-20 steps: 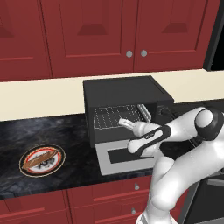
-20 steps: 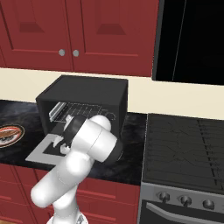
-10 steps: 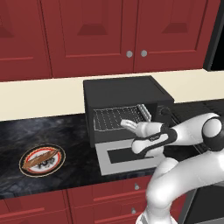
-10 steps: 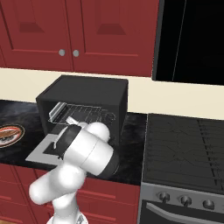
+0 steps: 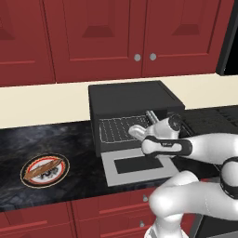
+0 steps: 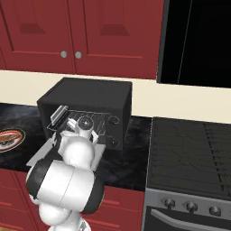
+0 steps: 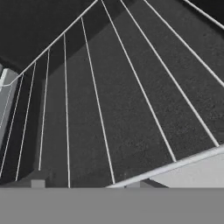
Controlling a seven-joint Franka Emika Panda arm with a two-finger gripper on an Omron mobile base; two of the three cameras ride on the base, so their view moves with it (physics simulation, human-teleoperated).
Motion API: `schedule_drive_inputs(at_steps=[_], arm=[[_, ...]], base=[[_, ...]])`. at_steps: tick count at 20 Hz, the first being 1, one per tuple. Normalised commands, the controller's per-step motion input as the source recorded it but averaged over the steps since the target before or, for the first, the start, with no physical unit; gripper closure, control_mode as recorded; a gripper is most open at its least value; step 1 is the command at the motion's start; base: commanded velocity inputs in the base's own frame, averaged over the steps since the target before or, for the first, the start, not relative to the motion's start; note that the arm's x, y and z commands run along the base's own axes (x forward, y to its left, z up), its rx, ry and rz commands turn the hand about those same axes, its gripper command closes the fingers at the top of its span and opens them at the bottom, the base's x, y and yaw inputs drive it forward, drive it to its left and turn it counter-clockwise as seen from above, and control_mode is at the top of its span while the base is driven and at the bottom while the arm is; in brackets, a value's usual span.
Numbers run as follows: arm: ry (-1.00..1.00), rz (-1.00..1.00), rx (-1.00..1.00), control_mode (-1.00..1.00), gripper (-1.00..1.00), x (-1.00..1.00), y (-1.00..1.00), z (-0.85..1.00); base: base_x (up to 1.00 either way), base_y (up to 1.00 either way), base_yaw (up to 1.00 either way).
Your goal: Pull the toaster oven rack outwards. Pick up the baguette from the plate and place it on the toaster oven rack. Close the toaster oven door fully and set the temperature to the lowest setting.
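Change: the arm had swung lower across the open oven front; the rack had slid outwards a little.
Rack: the toaster oven rack (image 5: 122, 128) lay inside the cavity, its front wire at the mouth.
Oven: the toaster oven (image 5: 130, 100) stood on the desk (image 5: 69, 158), with the toaster oven door (image 5: 135, 166) folded flat at 6 o'clock.
Gripper: the gripper (image 5: 139, 132) was at the rack's front edge; whether spread or pinching, cannot tell.
Baguette: the baguette (image 5: 44, 169) lay on the plate (image 5: 45, 169), at 8 o'clock from the oven.
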Motion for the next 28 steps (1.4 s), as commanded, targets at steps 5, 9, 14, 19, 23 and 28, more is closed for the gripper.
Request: schedule_drive_inputs(at_steps=[5,9,14,19,23,28], arm=[[0.38,0.0,-0.12,-1.0,1.0,-0.85,-0.02,-0.57],[0.38,0.0,-0.11,-1.0,1.0,-0.96,-0.09,-0.63],[0.39,0.0,-0.08,-1.0,1.0,-1.0,-0.21,-0.64],[0.37,0.0,-0.02,-1.0,1.0,-1.0,-0.32,-0.52],[0.26,0.0,0.0,-1.0,1.0,-1.0,-0.36,-0.32],[-0.11,0.01,0.01,-1.0,1.0,-0.97,-0.07,0.53]], base=[[0.0,0.0,0.0],[0.0,0.0,0.0],[0.0,0.0,0.0],[0.0,0.0,0.0],[0.0,0.0,0.0],[0.0,0.0,0.0]])
